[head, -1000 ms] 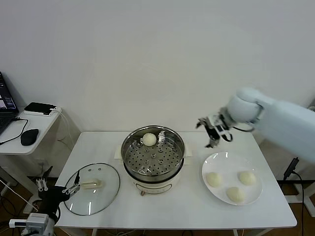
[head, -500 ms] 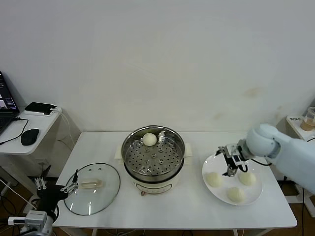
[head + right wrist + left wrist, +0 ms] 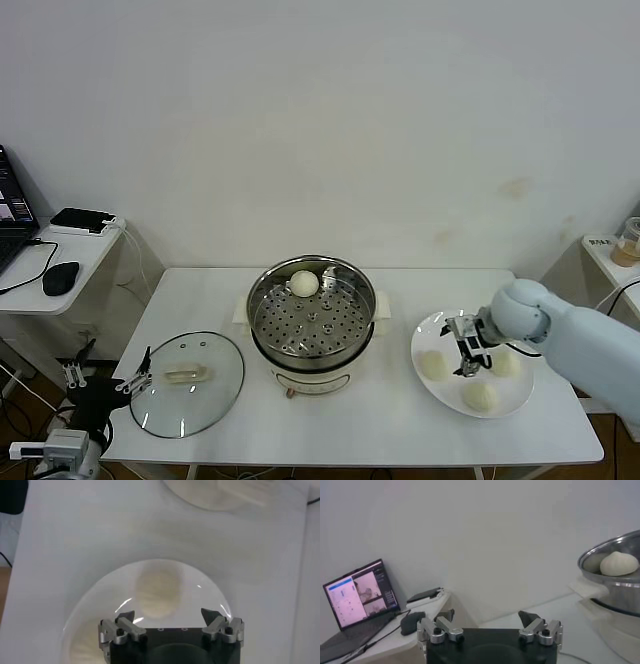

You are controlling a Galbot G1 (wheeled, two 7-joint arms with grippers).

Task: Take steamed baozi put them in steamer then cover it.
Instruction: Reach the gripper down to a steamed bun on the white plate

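Here, from lower left to right of the head view, the left gripper [image 3: 135,381] idles, jaws apart, by the cover [image 3: 187,383], while the right gripper [image 3: 466,352], jaws wide, hangs over three baozi [image 3: 434,365] on the plate [image 3: 432,331]: soft, light, best pinched gently across the sides.

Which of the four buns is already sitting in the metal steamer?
The lone bun at the back of the steamer, beside its rim. The other three still lie on the white plate to the right.
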